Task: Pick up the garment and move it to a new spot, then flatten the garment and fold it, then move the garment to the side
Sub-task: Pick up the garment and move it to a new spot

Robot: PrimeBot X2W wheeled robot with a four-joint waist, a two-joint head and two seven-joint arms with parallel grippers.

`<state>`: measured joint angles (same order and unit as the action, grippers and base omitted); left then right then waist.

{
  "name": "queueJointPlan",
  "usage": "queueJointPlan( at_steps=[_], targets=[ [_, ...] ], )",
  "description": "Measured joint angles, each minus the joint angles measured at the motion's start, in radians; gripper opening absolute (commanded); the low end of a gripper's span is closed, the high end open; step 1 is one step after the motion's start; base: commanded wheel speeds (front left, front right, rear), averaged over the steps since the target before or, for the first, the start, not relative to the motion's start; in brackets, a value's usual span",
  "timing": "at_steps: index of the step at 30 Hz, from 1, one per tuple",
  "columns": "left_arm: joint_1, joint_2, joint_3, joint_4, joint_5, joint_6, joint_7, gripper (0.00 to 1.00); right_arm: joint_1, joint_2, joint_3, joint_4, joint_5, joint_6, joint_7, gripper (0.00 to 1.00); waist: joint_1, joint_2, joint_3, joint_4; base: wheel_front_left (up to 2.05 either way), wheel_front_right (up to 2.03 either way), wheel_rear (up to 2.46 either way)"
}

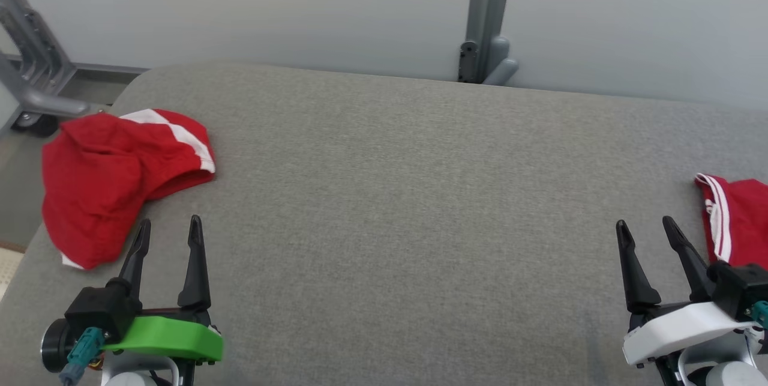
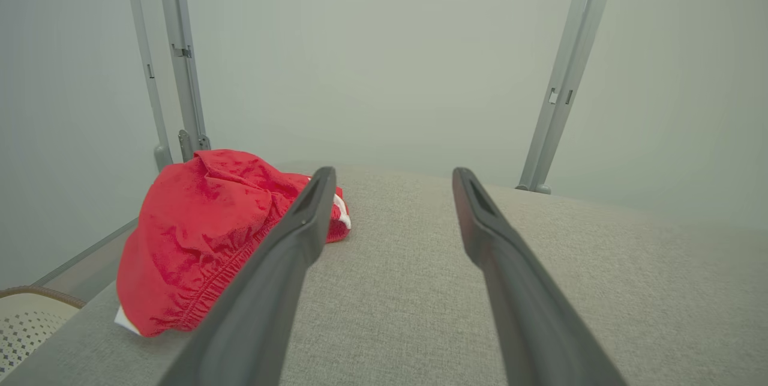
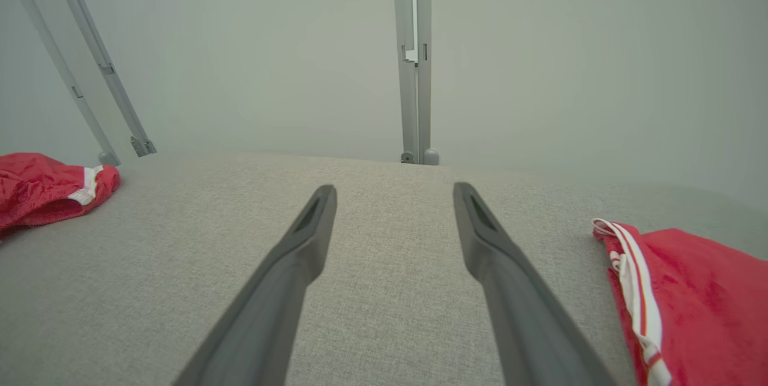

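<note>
Two red garments lie on one grey fabric-covered table (image 1: 390, 194). Far left, at the table's edge, is the crumpled red cloth garment with white stripes (image 1: 114, 176). It is a bunched heap with its long axis diagonal, near-left to far-right, and the left wrist view shows an elastic hem. The left end effector (image 1: 169, 222), on a green mount, has its dark fingers spread, released and holding nothing. The heap lies ahead and to its left, just beside its left finger; whether they touch I cannot tell. The right end effector (image 1: 645, 223), on a white mount, is well apart across the table, also spread and empty. Just to its right lies the second red cloth garment with white stripes (image 1: 741, 218), flatter and cut off by the frame edge. My guess is that the crumpled heap is the task's thing, not yet picked up. The left arm is much nearer, so the move is to reach forward-left and pinch the near edge.
</note>
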<state>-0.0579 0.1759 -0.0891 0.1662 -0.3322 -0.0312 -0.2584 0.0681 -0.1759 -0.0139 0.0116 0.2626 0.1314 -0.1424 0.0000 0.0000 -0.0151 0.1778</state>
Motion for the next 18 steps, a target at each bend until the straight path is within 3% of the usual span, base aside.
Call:
queueJointPlan(
  at_steps=[11, 18],
  targets=[
    [-0.015, -0.013, 0.015, 0.015, 0.015, -0.017, -0.001, 1.0, -0.061, -0.015, 0.052, 0.037, 0.021, 0.0, -0.018, 1.0, 0.0, 0.0, -0.007, 0.188, 0.0, 0.0, 0.0],
    [-0.015, -0.019, 0.022, 0.015, 0.018, -0.023, -0.001, 1.0, -0.081, -0.017, 0.062, 0.066, 0.028, 0.0, -0.035, 1.0, 0.0001, 0.0, -0.01, 0.265, 0.0, 0.0, 0.0]
  ],
)
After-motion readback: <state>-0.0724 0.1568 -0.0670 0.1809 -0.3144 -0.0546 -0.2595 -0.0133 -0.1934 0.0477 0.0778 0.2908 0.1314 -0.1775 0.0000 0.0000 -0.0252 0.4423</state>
